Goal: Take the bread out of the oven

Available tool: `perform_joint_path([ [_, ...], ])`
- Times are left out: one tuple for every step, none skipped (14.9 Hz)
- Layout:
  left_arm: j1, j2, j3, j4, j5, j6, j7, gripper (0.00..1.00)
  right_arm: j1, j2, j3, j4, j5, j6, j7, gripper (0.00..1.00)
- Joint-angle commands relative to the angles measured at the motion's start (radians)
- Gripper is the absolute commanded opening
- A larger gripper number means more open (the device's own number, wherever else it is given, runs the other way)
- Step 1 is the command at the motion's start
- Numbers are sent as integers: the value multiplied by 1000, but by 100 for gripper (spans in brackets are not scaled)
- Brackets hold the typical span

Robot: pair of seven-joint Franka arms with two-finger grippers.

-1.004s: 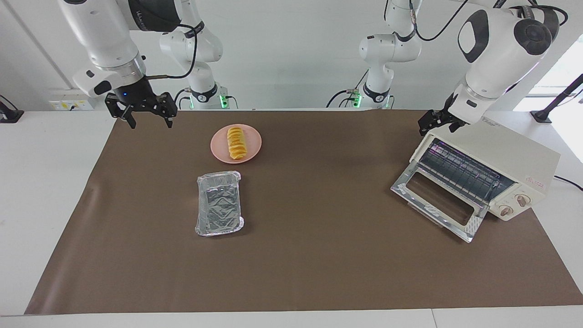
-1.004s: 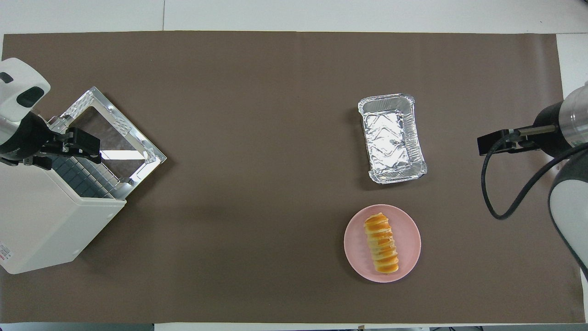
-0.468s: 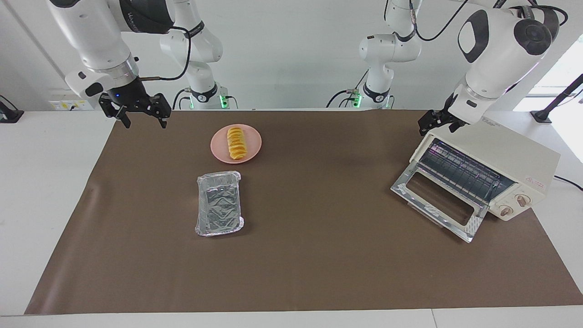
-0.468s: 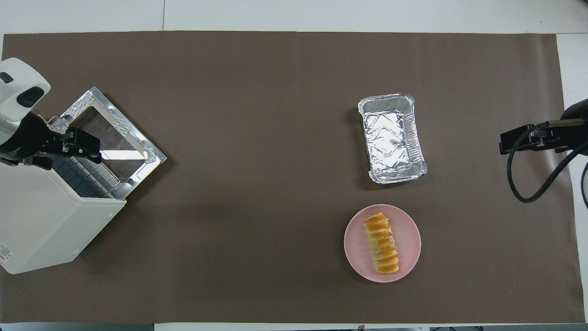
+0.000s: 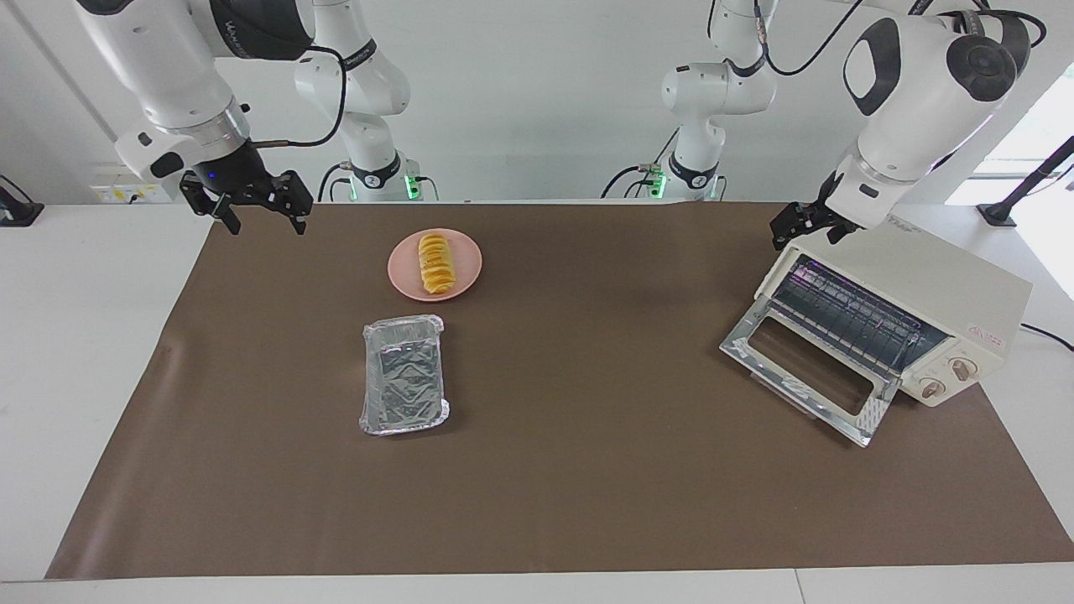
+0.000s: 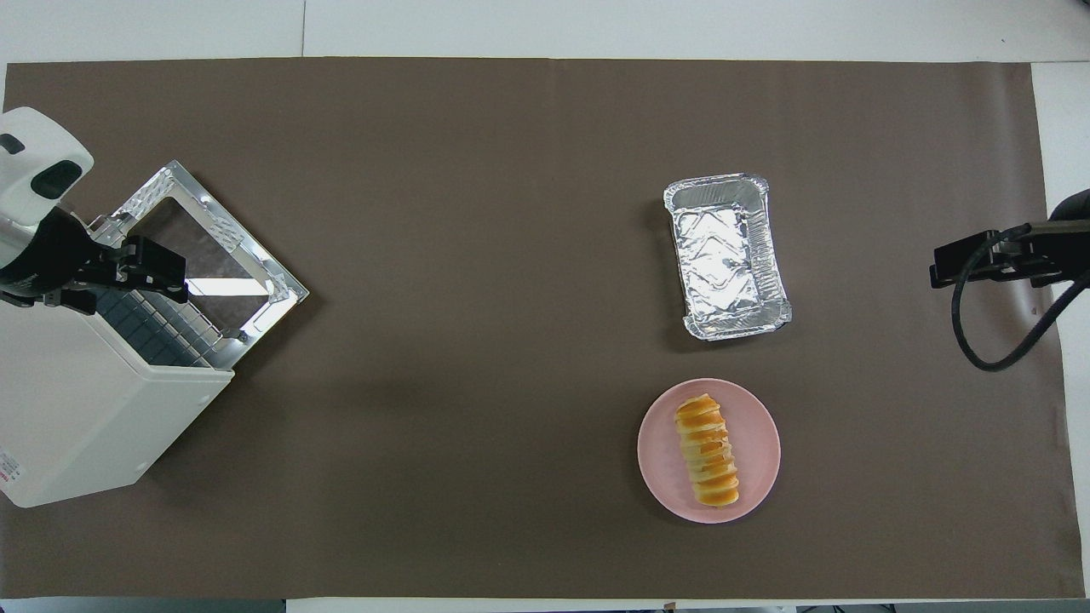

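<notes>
step: bread [image 5: 435, 262] on plate [image 5: 466, 274], oven [image 5: 902, 315] empty, done | right gripper [image 5: 260, 221] upper left, released | left gripper [image 5: 807, 228] upper right, released | next: none

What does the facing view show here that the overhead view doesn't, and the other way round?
Only the facing view shows the oven's two knobs and red logo, more of the arms, and the right gripper hanging open over the brown mat's edge.

Only the overhead view shows the foil tray's empty bottom straight on.

Both show the bread on the pink plate, nearer the robots than the tray, the oven door dropped open, and the left gripper over the oven's top.
</notes>
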Motion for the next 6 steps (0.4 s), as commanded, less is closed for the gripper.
perform_joint_path([
  [3,-29,-2,-33,17,19,2,100,-20,3,11,16,22,-35,-6,100],
  [3,-29,-2,-33,18,19,2,100,-20,3,11,16,22,-41,-6,100],
  [3,-29,-2,-33,17,19,2,100,-20,3,11,16,22,-44,-6,100],
  [3,-29,-2,-33,18,19,2,100,-20,3,11,16,22,-46,-6,100],
  [3,-29,-2,-33,18,19,2,100,-20,3,11,16,22,-46,-6,100],
  [3,-29,-2,-33,18,19,2,100,-20,3,11,16,22,-46,-6,100],
])
